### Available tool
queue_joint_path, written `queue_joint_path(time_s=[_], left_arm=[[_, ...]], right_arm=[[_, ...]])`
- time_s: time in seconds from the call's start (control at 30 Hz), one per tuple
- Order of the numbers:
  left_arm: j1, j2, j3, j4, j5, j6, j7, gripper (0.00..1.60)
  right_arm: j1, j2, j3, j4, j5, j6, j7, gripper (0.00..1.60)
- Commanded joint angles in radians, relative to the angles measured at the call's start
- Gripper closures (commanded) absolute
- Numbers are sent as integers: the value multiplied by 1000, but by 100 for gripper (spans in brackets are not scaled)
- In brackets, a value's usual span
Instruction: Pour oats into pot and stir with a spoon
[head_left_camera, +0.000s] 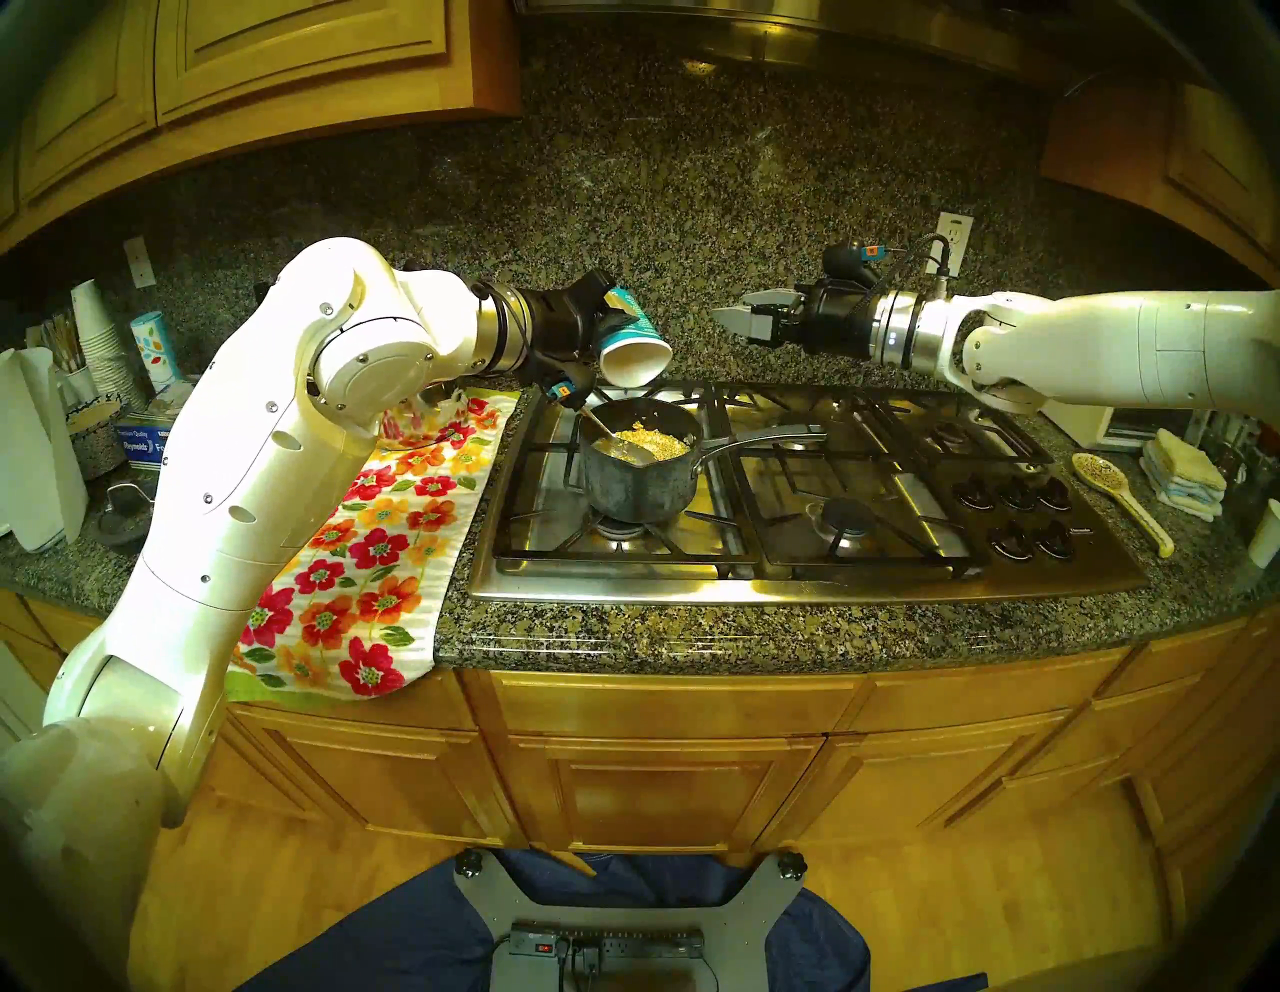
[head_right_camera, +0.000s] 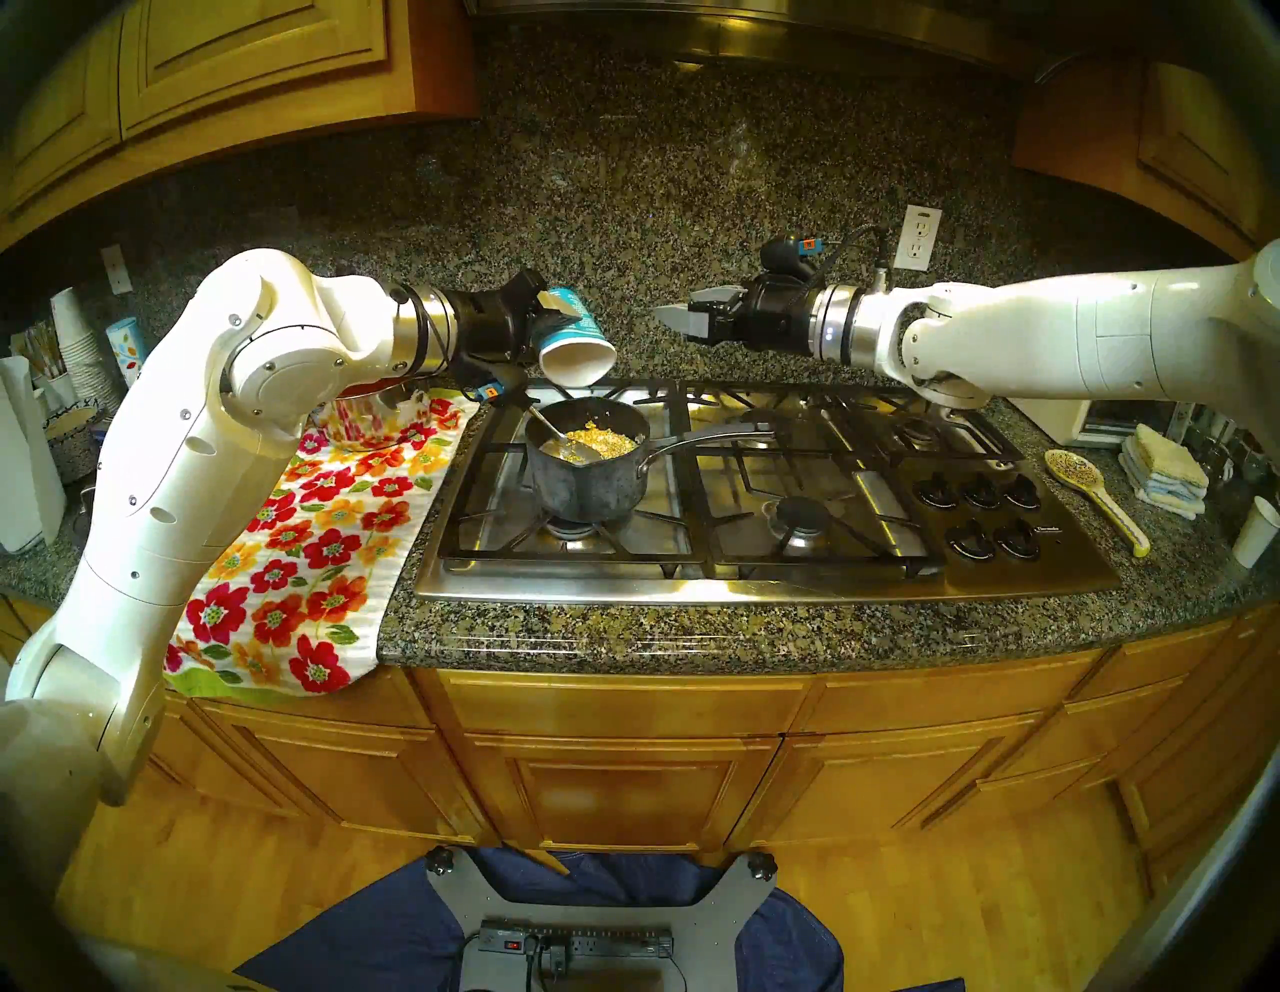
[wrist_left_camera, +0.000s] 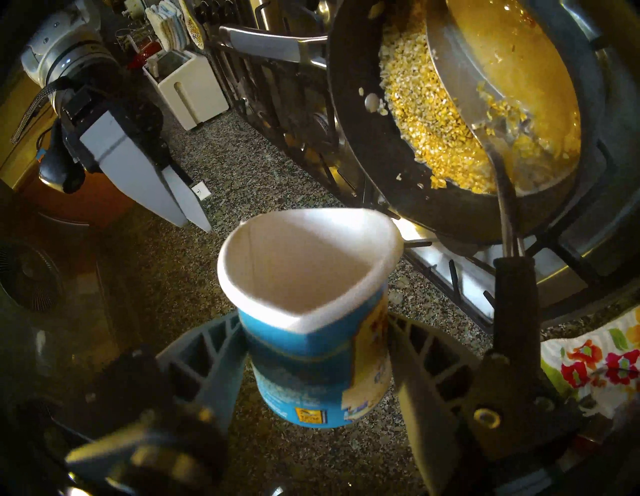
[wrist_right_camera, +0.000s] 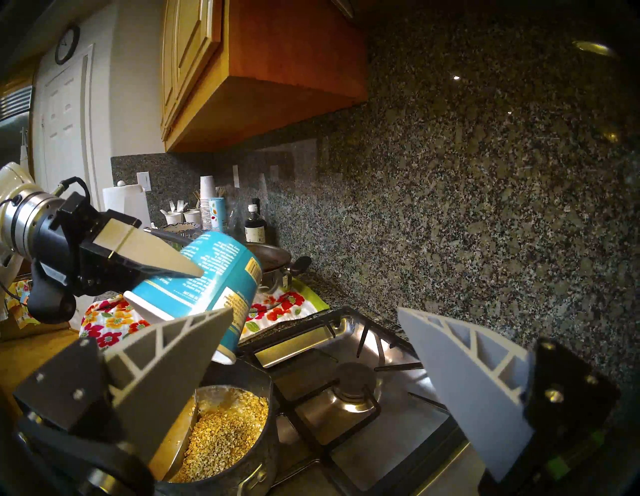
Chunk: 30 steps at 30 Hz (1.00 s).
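Note:
My left gripper (head_left_camera: 618, 320) is shut on a blue-and-white paper cup (head_left_camera: 636, 344), squeezing it out of round. The cup is tipped mouth-down over the back left of the pot, and its white inside (wrist_left_camera: 304, 266) looks empty. The small dark grey pot (head_left_camera: 641, 485) sits on the front left burner with its silver handle pointing right. A heap of pale yellow oats (head_left_camera: 656, 441) lies in it. The spoon (head_left_camera: 616, 447) rests in the pot, and its black handle (wrist_left_camera: 516, 298) leans out over the rim towards the left gripper. To the pot's upper right, my right gripper (head_left_camera: 735, 320) hovers open and empty.
A floral towel (head_left_camera: 388, 540) covers the counter left of the steel cooktop (head_left_camera: 866, 485). A shiny steel pot (head_right_camera: 367, 415) stands on it behind my left arm. A speckled spoon rest (head_left_camera: 1108, 478) and folded cloths (head_left_camera: 1181, 478) lie at the right. Stacked paper cups (head_left_camera: 97, 332) stand far left.

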Motion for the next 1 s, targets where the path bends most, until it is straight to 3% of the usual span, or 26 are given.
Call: queue_joint_path(time_s=[0.0,0.43,0.97], left_arm=[[-43,-18,-56,-2,-63,47,-39,91],[-88,-48,-156,27,-263,169,-224,92],[-167,-46,-210,85,-302,189,-299,92]], right_arm=[[42,3,21,10,3,-6,3,0],[42,3,20,11,3,-7,3,0],[42,3,20,11,4,-7,3,0]])
